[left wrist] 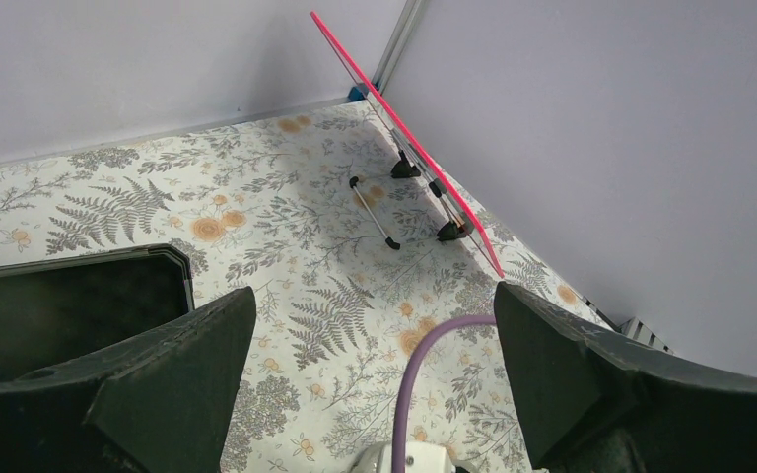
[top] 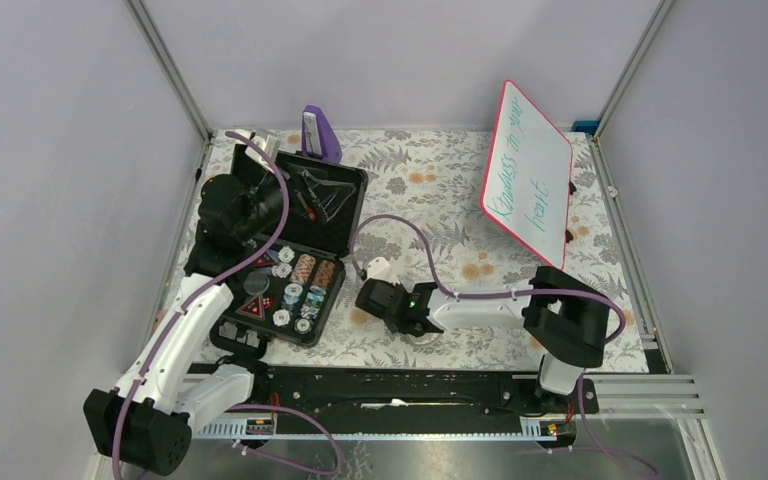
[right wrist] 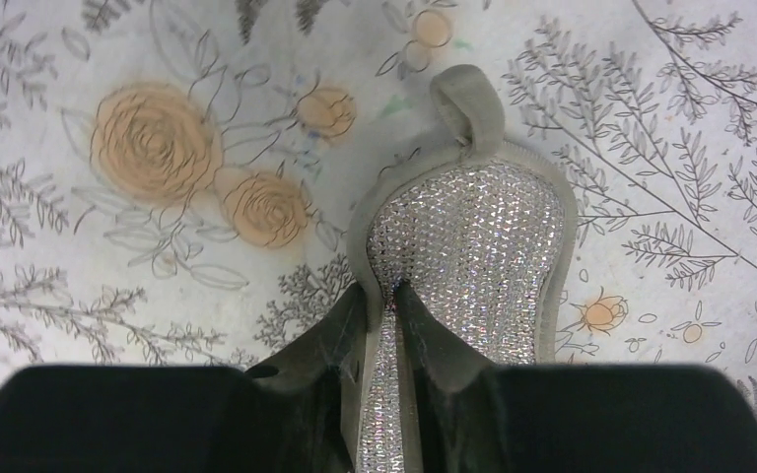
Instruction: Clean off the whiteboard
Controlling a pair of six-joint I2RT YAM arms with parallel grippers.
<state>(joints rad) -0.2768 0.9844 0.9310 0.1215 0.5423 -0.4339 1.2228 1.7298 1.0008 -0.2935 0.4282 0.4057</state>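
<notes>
One floral cloth (top: 430,180) covers the table, with grey walls on three sides. One whiteboard (top: 527,175), green-lettered, stands tilted at upper right. One open case (top: 345,205) lies at left. Left gripper (left wrist: 375,315) hangs over the case, jaws spread wide. Right gripper (right wrist: 394,296), arm low at centre, reaches for one glittery pad (right wrist: 473,236).

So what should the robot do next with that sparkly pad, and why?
Probably grip it and lift it up. The right tool looks about to close on the sparkly pad, which lies on the flowery cloth, while the whiteboard stands far off at the back with green writing on it. Gripping and lifting it first would let the arm carry the pad over to wipe.
</notes>
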